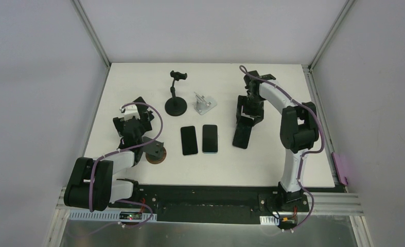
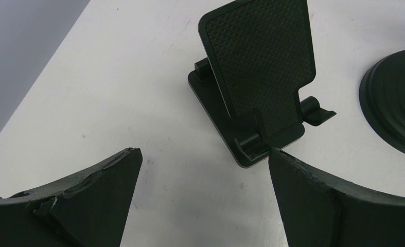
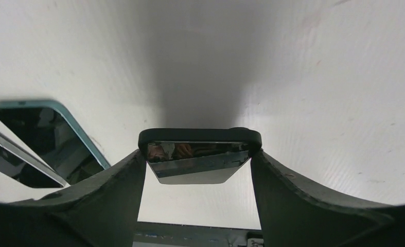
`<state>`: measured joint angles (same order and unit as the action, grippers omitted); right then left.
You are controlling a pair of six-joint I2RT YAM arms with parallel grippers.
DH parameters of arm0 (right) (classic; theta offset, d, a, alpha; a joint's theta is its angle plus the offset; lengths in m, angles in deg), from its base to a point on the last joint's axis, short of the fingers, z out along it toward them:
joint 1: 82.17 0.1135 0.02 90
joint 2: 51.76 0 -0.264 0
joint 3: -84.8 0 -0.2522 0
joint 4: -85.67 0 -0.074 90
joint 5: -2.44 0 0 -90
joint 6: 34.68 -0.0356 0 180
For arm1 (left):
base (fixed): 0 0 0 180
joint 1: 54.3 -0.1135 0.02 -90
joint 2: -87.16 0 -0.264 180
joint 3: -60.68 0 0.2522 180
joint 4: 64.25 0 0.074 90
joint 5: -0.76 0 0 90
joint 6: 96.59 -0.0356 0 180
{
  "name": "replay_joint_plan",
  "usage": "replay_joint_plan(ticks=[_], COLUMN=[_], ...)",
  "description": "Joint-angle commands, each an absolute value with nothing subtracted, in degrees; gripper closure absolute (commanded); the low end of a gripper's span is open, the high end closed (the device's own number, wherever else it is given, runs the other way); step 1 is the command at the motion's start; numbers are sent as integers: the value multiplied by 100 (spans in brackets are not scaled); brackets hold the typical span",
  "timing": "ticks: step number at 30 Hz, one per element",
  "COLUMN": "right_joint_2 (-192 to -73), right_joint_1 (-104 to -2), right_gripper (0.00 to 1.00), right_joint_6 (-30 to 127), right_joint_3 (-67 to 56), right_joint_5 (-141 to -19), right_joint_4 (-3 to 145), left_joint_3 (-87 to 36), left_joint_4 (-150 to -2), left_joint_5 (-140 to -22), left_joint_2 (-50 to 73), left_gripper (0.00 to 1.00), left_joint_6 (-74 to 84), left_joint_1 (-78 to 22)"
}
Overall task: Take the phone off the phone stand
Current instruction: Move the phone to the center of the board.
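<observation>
Left hand (image 2: pixel 203 159): fingers spread wide, gripping nothing. Black folding phone stand (image 2: pixel 257 77) sits on the worktop (image 1: pixel 272 170) at its 12 o'clock. Mid-worktop: silver-edged phone (image 1: pixel 189 139) and teal-edged phone (image 1: pixel 209 138) lie flat, side by side. Right hand (image 3: pixel 196 154), at their 3 o'clock, is clamped on the task phone (image 1: pixel 242 136) by its long edges. Contact between its lower end and the worktop is unclear.
</observation>
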<state>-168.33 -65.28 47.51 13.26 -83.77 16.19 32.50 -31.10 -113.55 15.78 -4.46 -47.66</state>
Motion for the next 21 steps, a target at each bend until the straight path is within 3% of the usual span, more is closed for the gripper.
replay_joint_plan(ticks=[1,8,14,17,21], right_joint_2=[-16283,-16433,-16713,-16855,-17053], right_joint_1=[-6174,-5623,-5577,-5517,-5498], right_gripper=[43,49,39,25,22], right_joint_6=[4466,4182,4271,4302,4293], right_joint_3=[869,546,876,1092,1354], right_joint_5=[-8123,-8067,-7842,-7819,-7860], right_joint_4=[1461,1664,1670,1641,1568], left_joint_3=[3266,3269,3264,3261,3267], left_joint_4=[-2846,-2849,-2844,-2845,-2844], left_joint_5=[-11313,-11319,-11314,-11316,-11315], left_joint_2=[1605,1606,1603,1599,1605], left_gripper=[1,1,1,1,1], left_joint_6=[-387,-391,-391,-387,-387], left_joint_1=[-4823,-4823,-4823,-4823,-4823])
